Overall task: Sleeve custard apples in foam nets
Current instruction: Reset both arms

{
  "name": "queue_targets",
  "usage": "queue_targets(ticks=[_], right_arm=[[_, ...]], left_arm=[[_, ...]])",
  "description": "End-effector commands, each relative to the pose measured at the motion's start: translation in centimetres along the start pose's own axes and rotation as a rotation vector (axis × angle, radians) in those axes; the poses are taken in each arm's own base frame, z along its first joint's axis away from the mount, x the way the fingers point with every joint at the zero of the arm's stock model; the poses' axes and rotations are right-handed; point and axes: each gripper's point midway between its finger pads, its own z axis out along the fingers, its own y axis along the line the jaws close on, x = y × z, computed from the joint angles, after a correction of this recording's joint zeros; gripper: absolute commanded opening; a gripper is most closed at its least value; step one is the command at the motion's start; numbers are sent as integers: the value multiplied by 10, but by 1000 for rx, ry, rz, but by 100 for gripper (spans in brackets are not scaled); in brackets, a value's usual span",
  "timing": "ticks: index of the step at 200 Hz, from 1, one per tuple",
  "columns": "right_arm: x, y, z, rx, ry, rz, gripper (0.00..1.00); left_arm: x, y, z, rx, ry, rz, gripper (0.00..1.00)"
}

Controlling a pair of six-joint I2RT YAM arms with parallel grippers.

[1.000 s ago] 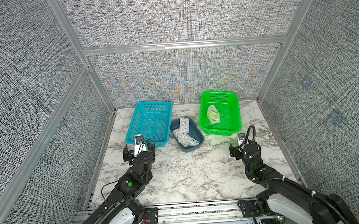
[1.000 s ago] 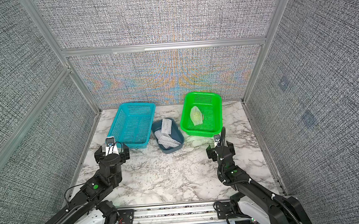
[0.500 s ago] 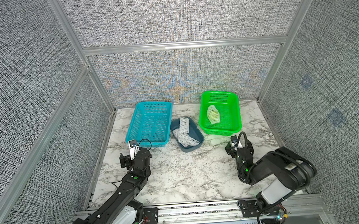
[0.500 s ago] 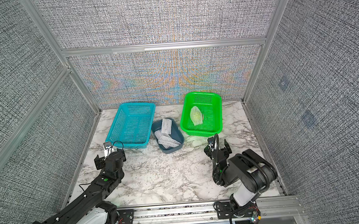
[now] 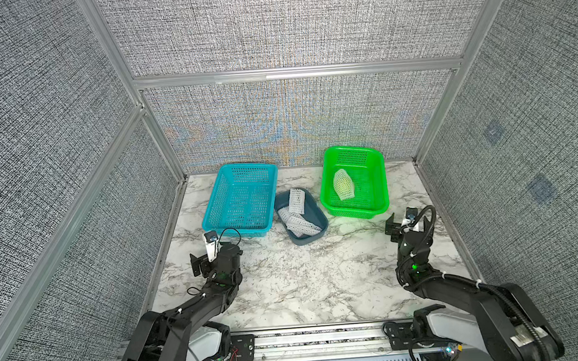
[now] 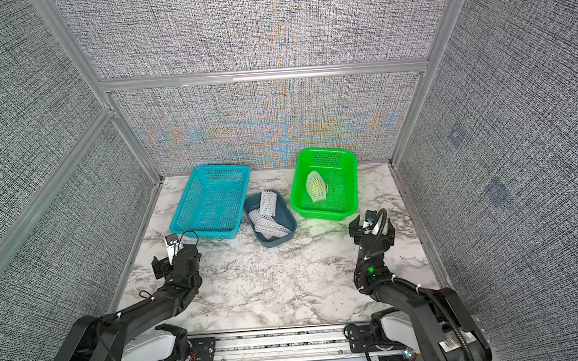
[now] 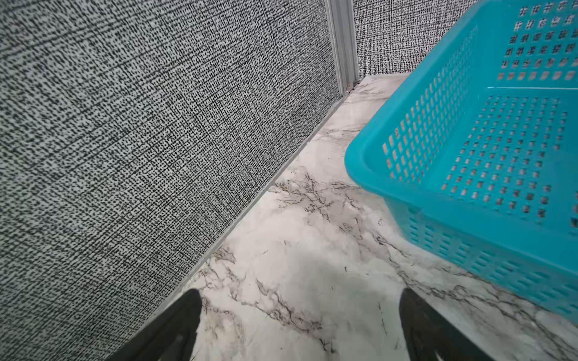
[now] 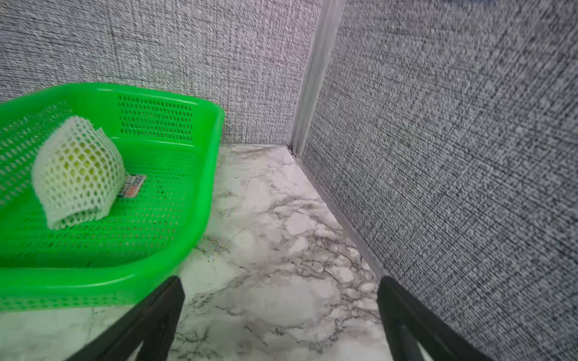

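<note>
Foam net (image 8: 70, 206) sleeves the apple (image 8: 78, 159) in the green basket (image 8: 207, 175); left claw (image 7: 300, 293) and right claw (image 8: 280, 281), spread and empty, probably need only park.

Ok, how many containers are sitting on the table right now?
3: a turquoise basket on the left, a grey-blue tub of foam nets in the middle, a green basket on the right. None seems hidden.

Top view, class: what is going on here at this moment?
Nothing is being handled. The left hand and right hand are open and empty over the table. One fruit lies sleeved in a net in the green basket. Spare nets lie in the grey tray; the blue basket holds nothing.
</note>
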Motion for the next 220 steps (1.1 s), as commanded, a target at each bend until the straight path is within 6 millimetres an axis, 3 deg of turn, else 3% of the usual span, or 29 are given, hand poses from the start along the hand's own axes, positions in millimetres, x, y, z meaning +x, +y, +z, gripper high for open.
queue_targets(ticks=[1,38,61,76,87,107,162,220], right_arm=[[19,-7,2,-16,75,64,99],[15,-5,6,-62,32,105,99],[9,7,20,-94,-11,98,99],[14,20,30,-141,-3,107,99],[28,25,37,-143,20,93,99],[28,30,36,-165,3,82,99],[34,35,58,-197,100,100,99],[37,34,62,-228,123,121,99]], left_arm=[[-37,-8,0,72,-152,-98,100],[-49,-24,4,171,-220,-88,100],[-53,-34,13,203,-219,-66,100],[-56,-33,18,197,-233,-71,99],[-58,-31,21,199,-252,-100,100],[-54,-33,28,226,-257,-120,100],[-50,-46,41,274,-188,-98,99],[-49,-48,47,302,-171,-98,99]])
